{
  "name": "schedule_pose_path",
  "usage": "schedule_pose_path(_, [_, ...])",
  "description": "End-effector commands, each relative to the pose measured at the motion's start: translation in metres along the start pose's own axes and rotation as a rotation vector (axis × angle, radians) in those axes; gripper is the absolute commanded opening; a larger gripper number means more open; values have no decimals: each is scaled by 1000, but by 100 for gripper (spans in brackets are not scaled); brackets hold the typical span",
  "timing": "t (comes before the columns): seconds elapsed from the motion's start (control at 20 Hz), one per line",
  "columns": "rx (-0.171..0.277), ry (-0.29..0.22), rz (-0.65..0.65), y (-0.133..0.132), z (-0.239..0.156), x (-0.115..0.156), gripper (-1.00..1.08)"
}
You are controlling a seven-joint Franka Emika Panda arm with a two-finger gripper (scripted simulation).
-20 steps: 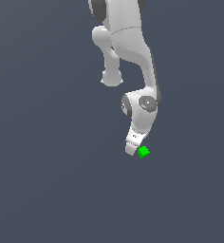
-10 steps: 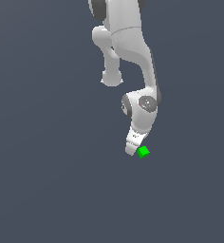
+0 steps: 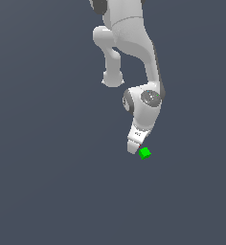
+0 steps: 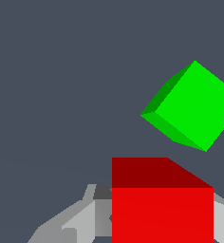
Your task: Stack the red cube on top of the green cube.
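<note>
Red cube [image 4: 162, 209] sits low between the gripper's [image 4: 162, 223] two fingers [image 4: 69, 223], whose grey metal shows on either side of it in the wrist view; they look closed against its flanks, though the contact faces themselves are hidden behind the cube. In the exterior view only a thin dark-red sliver shows at the gripper's [image 3: 135, 147] tip, so the cube is almost wholly masked by the white hand there. Green cube [image 3: 144, 153] rests on the dark floor just beside that tip, on the exterior view's right and slightly nearer. Seen from the wrist, the green cube [image 4: 192, 107] lies apart from the red one and is turned at an angle to it, so their edges do not line up. Holding the red cube by its sides leaves its underside free for setting down; judging from this, it has yet to be carried over the green one.
</note>
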State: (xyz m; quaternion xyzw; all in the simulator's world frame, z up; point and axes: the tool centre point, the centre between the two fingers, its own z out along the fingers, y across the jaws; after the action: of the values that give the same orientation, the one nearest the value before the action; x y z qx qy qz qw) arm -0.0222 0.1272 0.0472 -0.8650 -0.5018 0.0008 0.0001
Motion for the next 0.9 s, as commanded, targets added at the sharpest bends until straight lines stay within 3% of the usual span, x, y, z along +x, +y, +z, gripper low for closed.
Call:
schedule_pose_path(0.0, [-2, 1, 0, 0, -17, 0, -100])
schedule_pose_path(0.4, [-2, 1, 0, 0, -64, 0, -100])
schedule_pose_path(0.85, [-2, 2, 0, 1, -70, 2, -100])
